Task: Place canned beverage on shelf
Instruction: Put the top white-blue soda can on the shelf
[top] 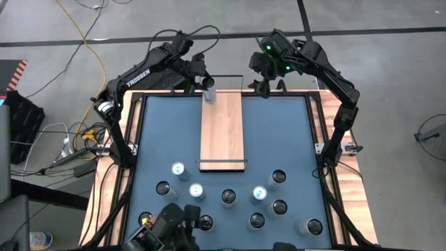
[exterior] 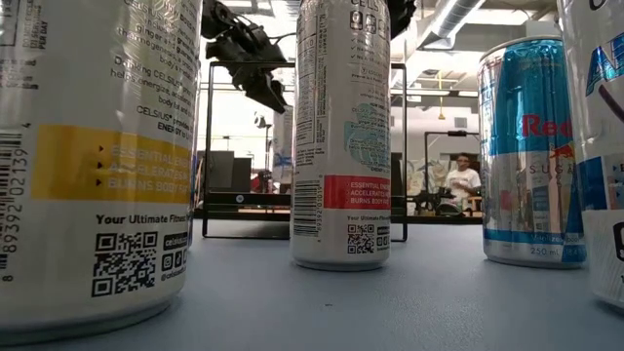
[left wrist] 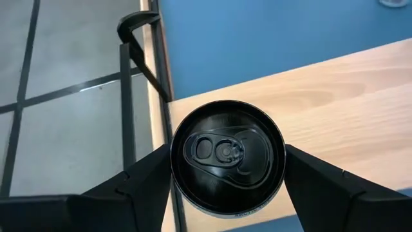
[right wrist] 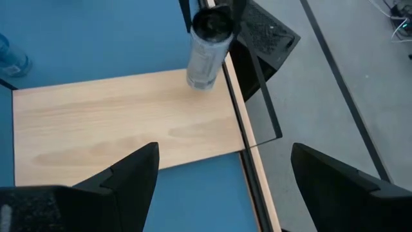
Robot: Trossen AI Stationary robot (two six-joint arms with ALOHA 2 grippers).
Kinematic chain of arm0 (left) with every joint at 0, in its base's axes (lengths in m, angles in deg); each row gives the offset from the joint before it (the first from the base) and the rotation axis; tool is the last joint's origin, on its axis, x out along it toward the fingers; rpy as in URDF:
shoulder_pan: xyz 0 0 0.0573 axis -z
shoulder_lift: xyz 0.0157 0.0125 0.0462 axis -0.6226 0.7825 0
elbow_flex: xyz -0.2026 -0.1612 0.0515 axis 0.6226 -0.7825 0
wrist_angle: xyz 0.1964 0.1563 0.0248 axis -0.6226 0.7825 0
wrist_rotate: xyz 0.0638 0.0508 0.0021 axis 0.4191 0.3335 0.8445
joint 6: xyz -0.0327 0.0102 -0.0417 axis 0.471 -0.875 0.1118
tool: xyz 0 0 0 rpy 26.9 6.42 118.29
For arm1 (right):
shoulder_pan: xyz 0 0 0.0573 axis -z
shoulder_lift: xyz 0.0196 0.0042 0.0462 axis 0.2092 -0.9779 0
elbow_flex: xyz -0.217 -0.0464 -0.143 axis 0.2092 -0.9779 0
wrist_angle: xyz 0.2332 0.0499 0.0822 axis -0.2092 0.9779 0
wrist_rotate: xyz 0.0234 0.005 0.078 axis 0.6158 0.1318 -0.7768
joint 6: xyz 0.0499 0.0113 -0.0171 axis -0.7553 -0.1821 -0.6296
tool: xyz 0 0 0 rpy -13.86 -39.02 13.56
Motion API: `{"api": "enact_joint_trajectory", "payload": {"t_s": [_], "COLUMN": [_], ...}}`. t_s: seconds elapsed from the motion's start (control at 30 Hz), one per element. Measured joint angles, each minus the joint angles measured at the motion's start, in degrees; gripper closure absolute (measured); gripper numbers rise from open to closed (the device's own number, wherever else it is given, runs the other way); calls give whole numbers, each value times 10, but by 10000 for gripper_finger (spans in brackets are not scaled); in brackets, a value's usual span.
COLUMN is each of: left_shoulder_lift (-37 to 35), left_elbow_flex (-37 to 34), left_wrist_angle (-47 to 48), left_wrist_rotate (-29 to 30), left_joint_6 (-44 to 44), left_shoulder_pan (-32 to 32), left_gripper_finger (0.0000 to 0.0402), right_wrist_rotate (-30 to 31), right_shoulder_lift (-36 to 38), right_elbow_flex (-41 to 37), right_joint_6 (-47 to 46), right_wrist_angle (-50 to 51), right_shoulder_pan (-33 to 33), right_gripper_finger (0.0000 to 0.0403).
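light-wood shelf [top: 223,129] with black rails on a blue table [top: 279,132]; black-topped silver can [left wrist: 227,156]; white celsius can [exterior: 342,136] with red band; blue-and-silver red bull can [exterior: 529,151]; yellow-banded white can [exterior: 93,156].

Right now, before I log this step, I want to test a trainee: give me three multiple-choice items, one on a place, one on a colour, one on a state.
1. Where does the can between the left gripper's fingers stand? A on the blue table; B at the shelf's far end; C on the floor.
2. That can's lid is: A silver; B black; C red.
3. The right gripper is: A open, empty; B shut on a can; C shut on the shelf.

B: it stands on the wood. B: the left wrist view shows a dark lid. A: its fingers stand apart with nothing between them.
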Motion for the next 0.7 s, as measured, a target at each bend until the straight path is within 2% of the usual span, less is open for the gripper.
{"api": "enact_joint_trajectory", "payload": {"t_s": [0.27,0.7], "left_shoulder_lift": [24,45], "left_elbow_flex": [-1,-1], "left_wrist_angle": [-10,-19], "left_wrist_rotate": [25,22], "left_joint_6": [-20,-14], "left_shoulder_pan": [0,0], "left_gripper_finger": [152,148], "right_wrist_rotate": [-6,-9], "right_shoulder_lift": [0,0], "right_elbow_flex": [0,1], "right_joint_6": [-1,0], "right_wrist_angle": [0,0], "right_shoulder_pan": [4,8], "right_gripper_finger": [65,65]}}
